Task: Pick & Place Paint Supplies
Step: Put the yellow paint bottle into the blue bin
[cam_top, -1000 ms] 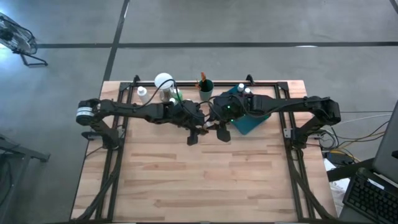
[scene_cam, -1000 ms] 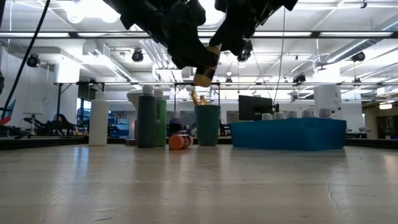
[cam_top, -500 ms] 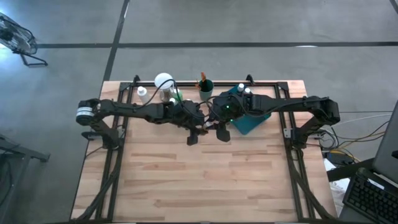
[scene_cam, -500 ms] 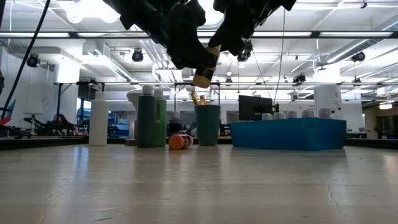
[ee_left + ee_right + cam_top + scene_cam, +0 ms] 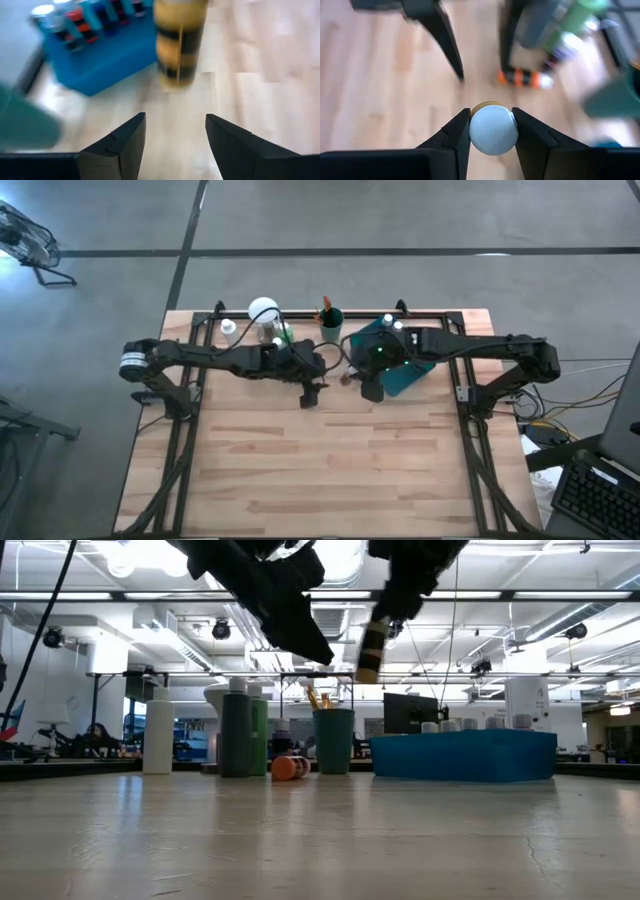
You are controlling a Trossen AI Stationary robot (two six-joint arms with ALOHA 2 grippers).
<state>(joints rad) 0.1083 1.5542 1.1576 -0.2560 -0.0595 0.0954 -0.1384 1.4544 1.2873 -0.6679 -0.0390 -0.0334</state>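
Pinched between the two dark fingers of my right gripper (image 5: pixel 490 131) was a yellow paint bottle (image 5: pixel 372 650) with a round white cap (image 5: pixel 492 131). The fingers pressed on the cap from both sides. The bottle hung almost upright in the air, cap up and bottom toward the table, only a little tilted in the low view. It was a small cylinder, yellow with dark bands (image 5: pixel 179 42) around it; I could not read any writing on the label.

My left gripper (image 5: pixel 173 135) had its jaws spread and held nothing. It hovered above the wooden table (image 5: pixel 330 470), just beside the right one near the middle of the far half.

Behind the bottle stood a rectangular teal tray (image 5: pixel 465 755) with white-capped bottles (image 5: pixel 75 22) inside. On the table I saw also an orange bottle (image 5: pixel 288 768) lying on its side, a green bottle (image 5: pixel 258 736) and a dark grey bottle (image 5: pixel 236 733) standing upright, a tall white bottle (image 5: pixel 158 732), and a teal cup (image 5: pixel 333 740) with brushes (image 5: pixel 315 698) pointing upward.
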